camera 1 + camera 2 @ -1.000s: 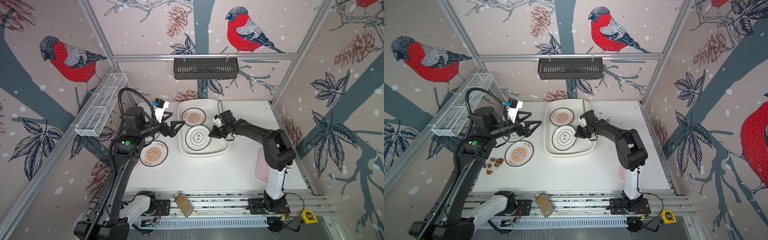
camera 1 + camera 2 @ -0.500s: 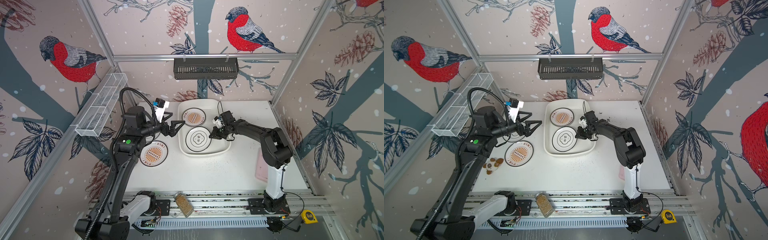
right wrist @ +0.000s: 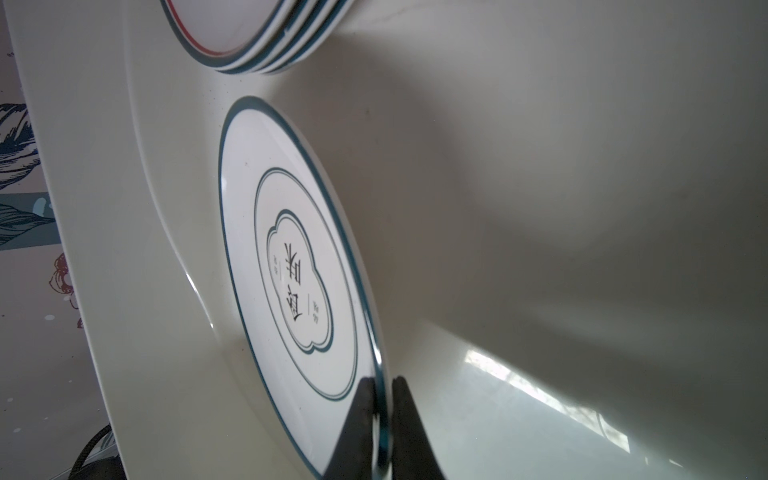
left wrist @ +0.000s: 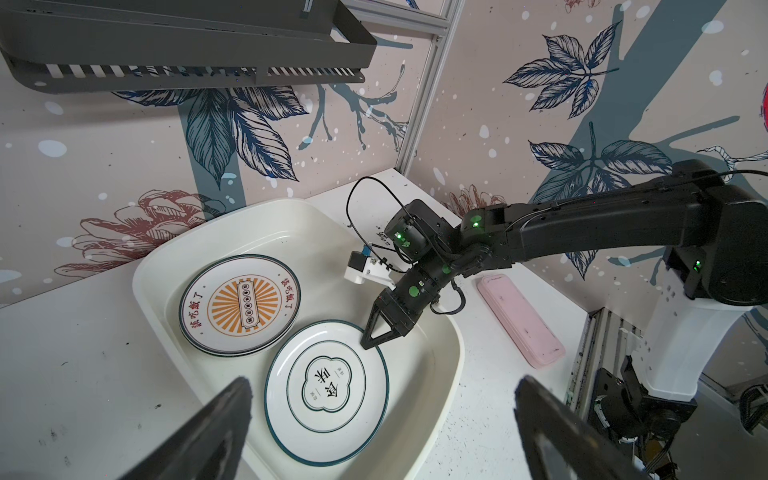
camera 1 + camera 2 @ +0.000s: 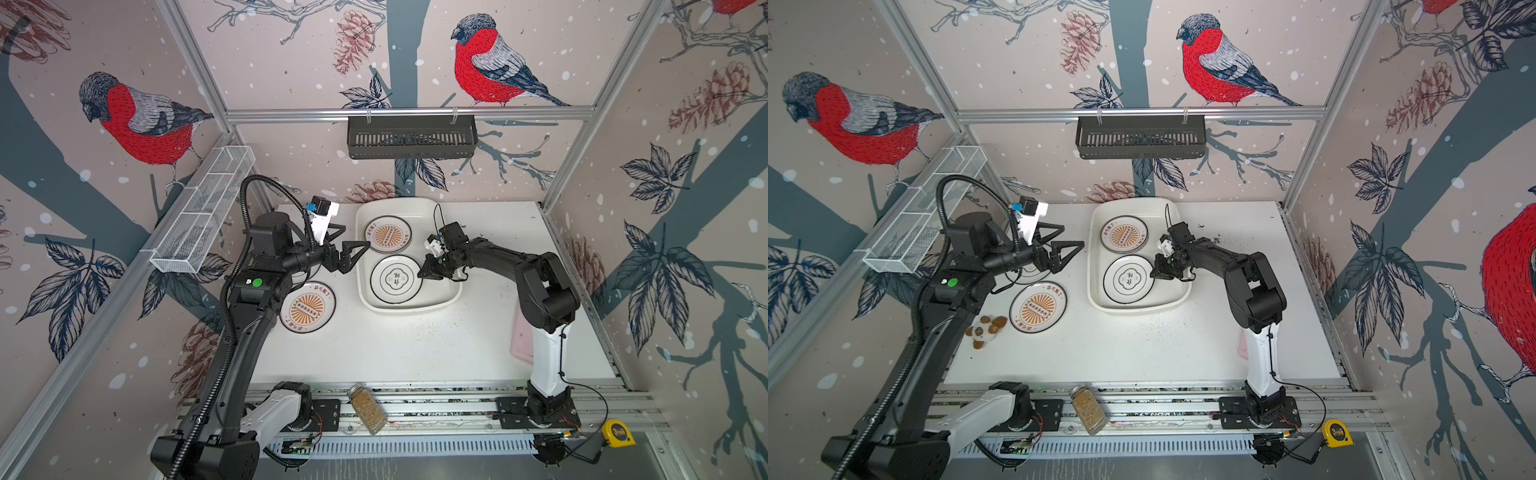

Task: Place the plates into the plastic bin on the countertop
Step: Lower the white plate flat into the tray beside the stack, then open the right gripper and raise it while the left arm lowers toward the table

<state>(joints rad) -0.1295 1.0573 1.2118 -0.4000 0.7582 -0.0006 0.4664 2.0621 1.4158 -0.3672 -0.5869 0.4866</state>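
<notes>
The cream plastic bin (image 5: pixel 399 201) (image 5: pixel 1133 200) stands at the back of the white countertop (image 5: pixel 415 345). Inside it, a stack of sunburst plates (image 5: pixel 387 234) (image 4: pixel 240 305) sits beside a cloud-emblem plate (image 5: pixel 395 278) (image 4: pixel 327 384) (image 3: pixel 291 266), which lies about flat. My right gripper (image 5: pixel 424 272) (image 4: pixel 368 343) (image 3: pixel 380 386) is shut on that plate's rim. My left gripper (image 5: pixel 357 253) (image 5: pixel 1071 249) hangs open and empty just left of the bin. Another sunburst plate (image 5: pixel 307 307) (image 5: pixel 1038 307) lies on the countertop, and one more plate (image 5: pixel 1036 277) is partly hidden under the left gripper.
A pink flat case (image 5: pixel 523 336) lies at the right edge behind the right arm. A plush toy (image 5: pixel 984 328) sits by the left arm. A spice jar (image 5: pixel 368 409) lies on the front rails. A black rack (image 5: pixel 411 137) and a wire basket (image 5: pixel 203 224) hang on the walls.
The right gripper and the cloud-emblem plate have come down a little in the bin. The left arm has stayed still.
</notes>
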